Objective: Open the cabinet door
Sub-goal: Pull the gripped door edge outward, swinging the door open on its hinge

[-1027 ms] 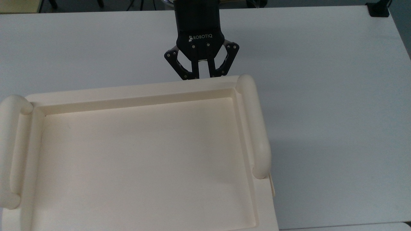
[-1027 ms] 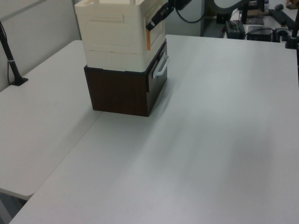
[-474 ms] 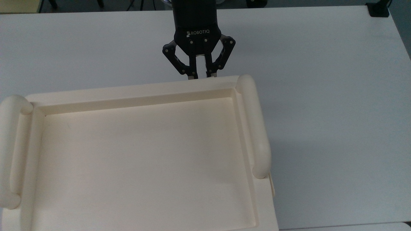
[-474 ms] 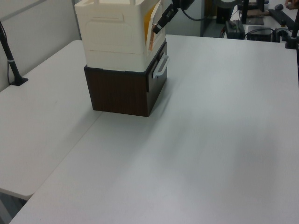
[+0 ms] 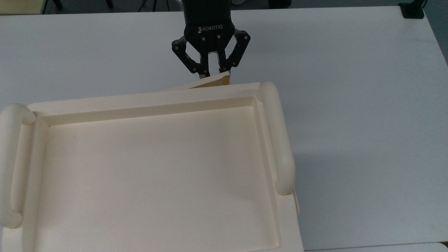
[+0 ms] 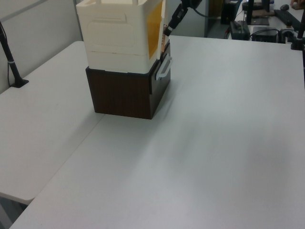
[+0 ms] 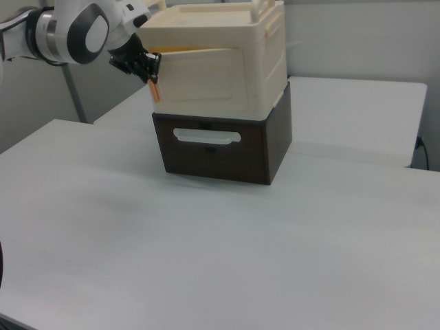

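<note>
The cabinet [image 5: 157, 99] is a cream box with a recessed tray top and thick rounded rails. Its cabinet door [image 5: 207, 83] stands ajar, its free edge swung out from the box at the top view's upper side. My gripper [image 5: 214, 74] is shut on that free edge. In the left view the cabinet's orange inside shows, with the gripper [image 6: 167, 31] at the door's outer edge. In the right view the door [image 7: 206, 79] angles out from the cabinet [image 7: 273, 62], and the gripper [image 7: 152, 71] holds its left edge.
The cabinet sits on a dark brown drawer box [image 6: 125, 93] with a white bar handle [image 7: 206, 136]. The white table [image 6: 214, 143] stretches around it. A black post [image 6: 12, 62] stands at the left view's left, and a black clamp [image 5: 413, 10] sits at the top view's upper right corner.
My gripper has pulled back from the cabinet with the door's edge in it. The door has swung from nearly flush to ajar, baring the cabinet's orange inside.
</note>
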Controlling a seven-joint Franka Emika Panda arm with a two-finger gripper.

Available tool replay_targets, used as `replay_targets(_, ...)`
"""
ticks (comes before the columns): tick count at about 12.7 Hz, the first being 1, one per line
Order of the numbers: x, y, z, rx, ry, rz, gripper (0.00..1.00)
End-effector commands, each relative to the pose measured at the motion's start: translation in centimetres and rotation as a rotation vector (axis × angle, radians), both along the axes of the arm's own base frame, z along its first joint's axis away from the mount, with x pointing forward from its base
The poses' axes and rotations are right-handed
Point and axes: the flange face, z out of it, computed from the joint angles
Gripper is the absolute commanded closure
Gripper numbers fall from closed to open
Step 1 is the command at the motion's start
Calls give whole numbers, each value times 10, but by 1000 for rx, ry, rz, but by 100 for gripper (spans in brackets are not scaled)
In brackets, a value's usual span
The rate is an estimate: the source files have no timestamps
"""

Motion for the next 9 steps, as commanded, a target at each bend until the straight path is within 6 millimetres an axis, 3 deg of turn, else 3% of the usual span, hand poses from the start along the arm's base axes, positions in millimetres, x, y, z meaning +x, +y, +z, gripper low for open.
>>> replay_targets(1,-15,-48,-5,-64,87,17,21)
replay_targets(5,-39,-97,8,-116,203,47,2)
replay_targets(9,-70,-160,18,-135,317,35,0)
